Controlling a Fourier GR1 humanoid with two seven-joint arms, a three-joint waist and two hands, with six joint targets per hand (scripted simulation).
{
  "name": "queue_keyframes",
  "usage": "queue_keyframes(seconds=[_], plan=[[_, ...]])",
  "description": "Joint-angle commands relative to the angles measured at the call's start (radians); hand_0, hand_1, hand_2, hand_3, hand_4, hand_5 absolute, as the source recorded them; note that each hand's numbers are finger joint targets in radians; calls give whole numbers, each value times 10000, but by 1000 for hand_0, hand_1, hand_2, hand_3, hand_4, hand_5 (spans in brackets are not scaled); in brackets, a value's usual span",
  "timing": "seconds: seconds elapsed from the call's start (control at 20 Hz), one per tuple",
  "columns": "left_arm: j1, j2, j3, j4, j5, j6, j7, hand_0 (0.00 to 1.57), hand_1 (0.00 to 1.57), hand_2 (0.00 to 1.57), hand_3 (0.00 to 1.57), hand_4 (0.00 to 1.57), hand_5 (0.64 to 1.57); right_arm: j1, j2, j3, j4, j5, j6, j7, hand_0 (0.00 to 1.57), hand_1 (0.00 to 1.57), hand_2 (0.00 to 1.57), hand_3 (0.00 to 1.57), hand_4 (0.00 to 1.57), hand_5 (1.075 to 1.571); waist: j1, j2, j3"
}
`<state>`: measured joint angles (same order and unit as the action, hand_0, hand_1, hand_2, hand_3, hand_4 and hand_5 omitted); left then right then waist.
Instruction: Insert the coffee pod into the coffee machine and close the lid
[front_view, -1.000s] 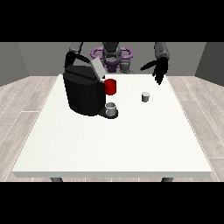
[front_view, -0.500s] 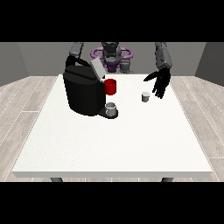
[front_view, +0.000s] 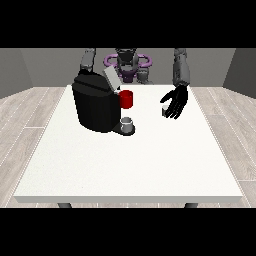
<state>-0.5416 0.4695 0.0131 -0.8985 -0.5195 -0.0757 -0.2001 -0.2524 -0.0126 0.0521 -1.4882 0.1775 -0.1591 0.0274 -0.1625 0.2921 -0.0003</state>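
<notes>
A black coffee machine (front_view: 96, 105) stands on the white table (front_view: 125, 160) at the view's left, with a red part (front_view: 127, 99) on its front and a grey lid (front_view: 112, 78) tilted up at its top. A small grey cup (front_view: 127, 124) sits on its base. The small grey coffee pod (front_view: 164, 111) stands on the table at the right. The hand at the view's right (front_view: 176, 102) is open, fingers spread, its palm right beside the pod and partly covering it. The hand at the view's left is hidden behind the machine; only its arm (front_view: 87, 60) shows.
The robot's torso (front_view: 127, 65) with purple rings stands behind the table's far edge. Wooden floor surrounds the table. The table's near half (front_view: 125, 170) lies in front of the machine and the pod.
The hand at the view's right has come down and inward, from raised above the table's far right to right beside the coffee pod. The machine and lid have not moved.
</notes>
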Motion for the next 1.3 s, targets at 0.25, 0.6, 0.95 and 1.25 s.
queue_keyframes(seconds=[0.25,0.6,0.95,1.25], plan=[[-686,346,-593,1071,-1663,643,-313,924,924,1016,845,413,1571,-193,-86,-27,639,121,126,-63,0,0,0,0,0,1571,-135,-82,1],[-1084,403,-1195,1953,-2675,193,-76,757,757,928,769,348,1571,-718,119,-13,945,-79,63,-4,0,0,0,0,0,1571,-180,171,2],[-782,-167,-1175,2644,-3112,625,-679,909,909,1050,956,411,1571,-167,-121,-345,1213,-491,283,-178,0,0,0,0,0,1571,23,-565,0],[-1621,-362,-431,2745,-2541,623,-1192,1369,1369,1368,1298,482,1571,17,-106,34,1370,412,-332,-87,0,0,0,0,0,1571,-245,-592,-7]])
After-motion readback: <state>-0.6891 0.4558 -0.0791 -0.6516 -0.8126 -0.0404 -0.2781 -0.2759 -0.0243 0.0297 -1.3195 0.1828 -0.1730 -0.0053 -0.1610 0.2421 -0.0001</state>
